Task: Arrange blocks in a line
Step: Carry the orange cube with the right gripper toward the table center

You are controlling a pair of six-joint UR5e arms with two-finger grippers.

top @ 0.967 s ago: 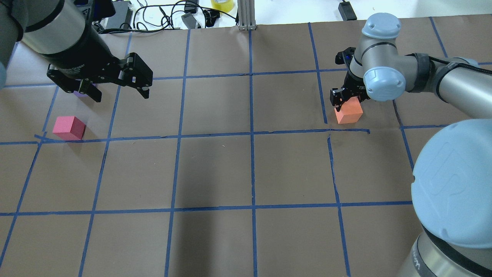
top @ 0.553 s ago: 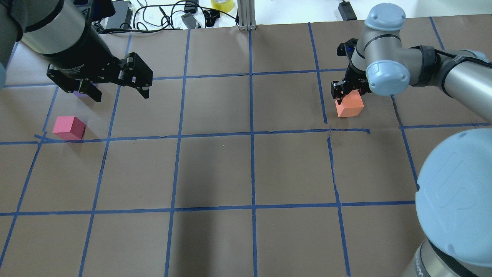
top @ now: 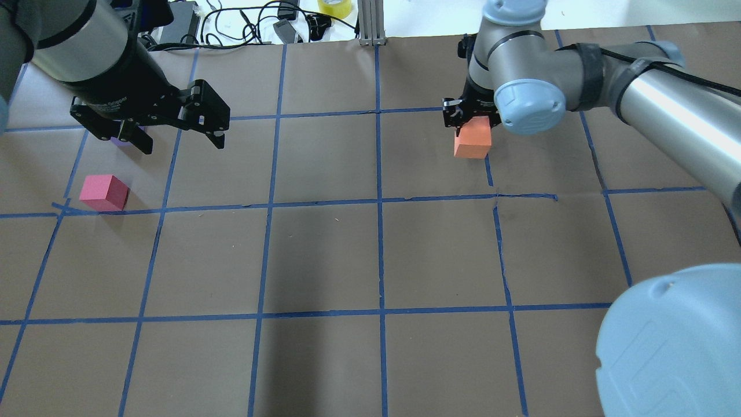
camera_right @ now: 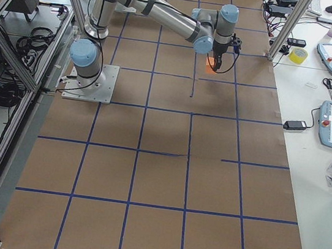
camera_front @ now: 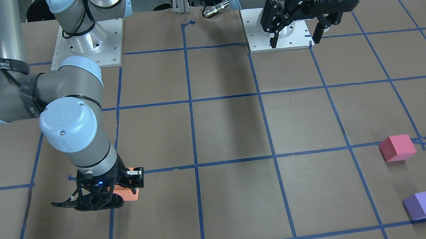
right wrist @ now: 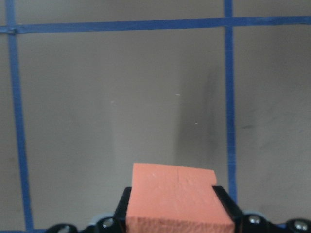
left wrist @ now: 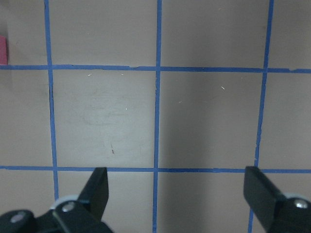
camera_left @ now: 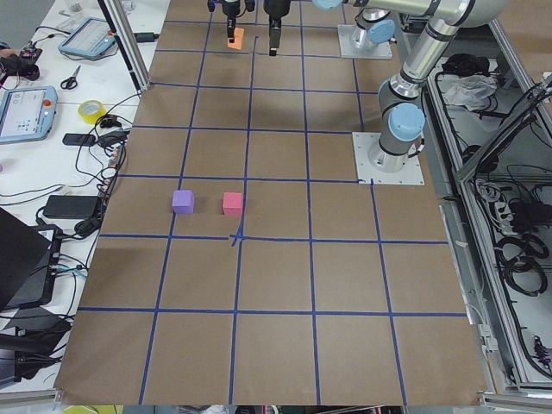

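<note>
Now, right gripper [top: 470,123], jaws clamped on orange block [top: 473,142]: carry it level to the pink block [top: 104,193]; left gripper [top: 181,142] idle, jaws apart.

A: Overhead looks forward and down over the table [top: 324,255]; front camera faces back, steep. Sides?
B: High, far, along its length. Wrist cameras close, pointing down. Overhead and front share the orange block [top: 472,143].
</note>
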